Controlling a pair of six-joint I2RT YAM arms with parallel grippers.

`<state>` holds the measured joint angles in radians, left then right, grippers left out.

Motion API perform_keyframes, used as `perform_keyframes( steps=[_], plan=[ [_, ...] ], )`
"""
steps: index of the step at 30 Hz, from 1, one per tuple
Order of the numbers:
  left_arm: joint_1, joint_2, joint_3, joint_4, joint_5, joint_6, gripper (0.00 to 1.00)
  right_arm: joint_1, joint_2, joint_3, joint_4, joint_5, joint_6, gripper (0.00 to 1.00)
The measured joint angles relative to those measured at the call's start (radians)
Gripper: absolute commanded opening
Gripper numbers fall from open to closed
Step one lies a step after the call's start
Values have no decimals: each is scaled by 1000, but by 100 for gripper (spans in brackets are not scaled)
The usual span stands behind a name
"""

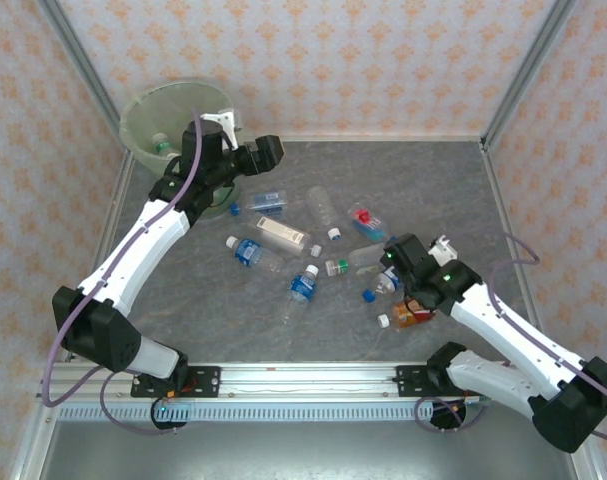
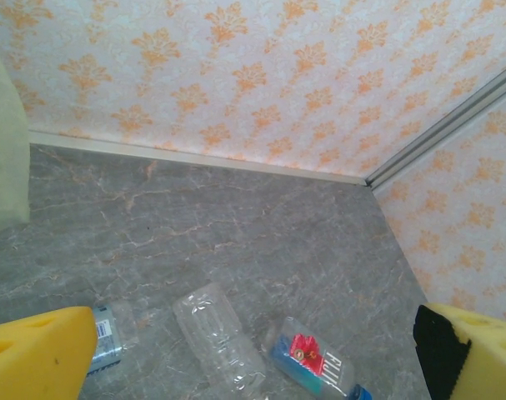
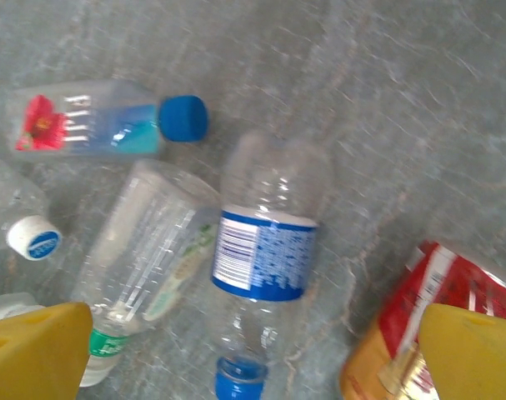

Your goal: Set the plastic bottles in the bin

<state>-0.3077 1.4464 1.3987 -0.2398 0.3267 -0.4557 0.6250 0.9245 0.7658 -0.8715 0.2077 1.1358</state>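
My right fingers (image 3: 36,350) stand wide open and empty above the blue-labelled bottle (image 3: 265,250). It lies on the counter (image 3: 419,100) well apart from the bin (image 1: 143,115), long axis running across the line between them. My left fingers (image 2: 36,350), equally wide and empty, hover beside the bin.

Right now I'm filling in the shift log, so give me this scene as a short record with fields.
bin: far left corner, pale green
plastic bottles: roughly ten, lying scattered mid-table
left gripper: open, empty, near the bin
right gripper: open, empty, above a blue-labelled bottle
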Motion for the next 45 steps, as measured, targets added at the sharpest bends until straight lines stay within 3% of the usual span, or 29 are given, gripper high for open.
perform_keyframes(
  steps=[11, 20, 28, 32, 37, 45],
  plan=[
    [0, -1, -2, 7, 7, -1, 99, 0, -95, -115, -61, -101, 133, 92],
    [0, -18, -18, 10, 6, 0, 99, 0, -118, -263, -6, -240, 180, 89],
    [0, -28, -20, 9, 5, 1, 99, 0, -129, -345, 92, -302, 199, 80],
    [0, -28, -20, 8, 3, 4, 99, 0, -108, -366, 118, -304, 196, 74],
    [0, -28, -20, 5, 2, 5, 99, 0, -87, -364, 142, -290, 173, 58],
    [0, -28, -20, 4, 2, 8, 99, 0, -57, -245, 91, -192, 82, 57]
  ],
)
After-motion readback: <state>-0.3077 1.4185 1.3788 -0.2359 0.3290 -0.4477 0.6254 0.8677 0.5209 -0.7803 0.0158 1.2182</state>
